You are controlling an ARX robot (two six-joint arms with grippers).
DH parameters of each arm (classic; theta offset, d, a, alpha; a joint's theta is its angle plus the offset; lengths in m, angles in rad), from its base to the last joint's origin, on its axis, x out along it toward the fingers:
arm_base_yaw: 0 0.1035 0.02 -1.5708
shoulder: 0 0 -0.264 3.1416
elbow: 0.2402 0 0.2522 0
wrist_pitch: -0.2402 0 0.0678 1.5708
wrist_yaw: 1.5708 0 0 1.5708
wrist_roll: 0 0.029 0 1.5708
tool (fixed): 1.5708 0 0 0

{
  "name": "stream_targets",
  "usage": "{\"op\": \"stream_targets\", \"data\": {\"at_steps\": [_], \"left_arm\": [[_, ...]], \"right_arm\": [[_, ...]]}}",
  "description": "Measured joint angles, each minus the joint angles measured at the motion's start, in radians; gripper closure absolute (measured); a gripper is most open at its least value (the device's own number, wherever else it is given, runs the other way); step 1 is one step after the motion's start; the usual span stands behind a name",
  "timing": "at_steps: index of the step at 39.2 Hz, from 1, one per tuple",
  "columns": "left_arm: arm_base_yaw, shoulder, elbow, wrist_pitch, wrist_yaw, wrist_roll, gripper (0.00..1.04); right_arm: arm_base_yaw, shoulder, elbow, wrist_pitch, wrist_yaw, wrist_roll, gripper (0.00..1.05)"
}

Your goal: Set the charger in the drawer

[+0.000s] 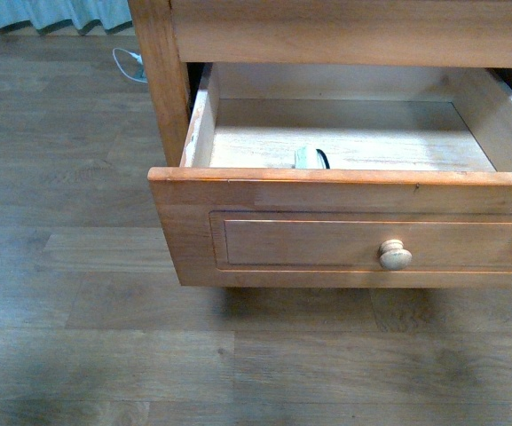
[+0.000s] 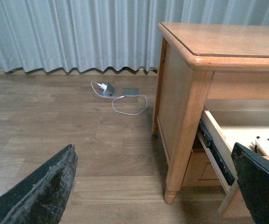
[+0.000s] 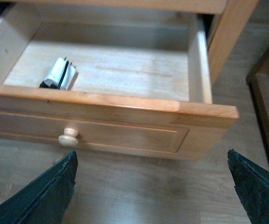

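While the drawer (image 1: 344,188) is standing pulled out of the cabinet (image 2: 218,46), the charger (image 3: 59,74) is lying on its pale floor. It is sitting close behind the front panel, a little left of the round knob (image 3: 69,136), and touching neither side wall. The left gripper (image 2: 148,196) is hanging beside the cabinet with its fingers wide apart and nothing between them. The right gripper (image 3: 148,191) is gaping just as empty before the drawer's face.

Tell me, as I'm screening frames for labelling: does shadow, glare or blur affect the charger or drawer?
Front view: sharp; drawer shaded at back, charger mostly hidden by its front. Right wrist view: slightly soft, glare on the drawer rim, charger legible. Left wrist view: clear.
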Motion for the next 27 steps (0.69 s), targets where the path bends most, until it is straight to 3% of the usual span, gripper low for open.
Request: {"op": "stream_targets", "data": {"at_steps": [10,27], "left_arm": [[0.0,0.0,0.0,0.0,0.0,0.0,0.06],[0.0,0.0,0.0,0.0,0.0,0.0,0.06]], "right_arm": [[0.105,0.377,0.164,0.025,-0.029,0.05,0.09],[0.195,0.767,0.329,0.185,0.066,0.102,0.09]]}}
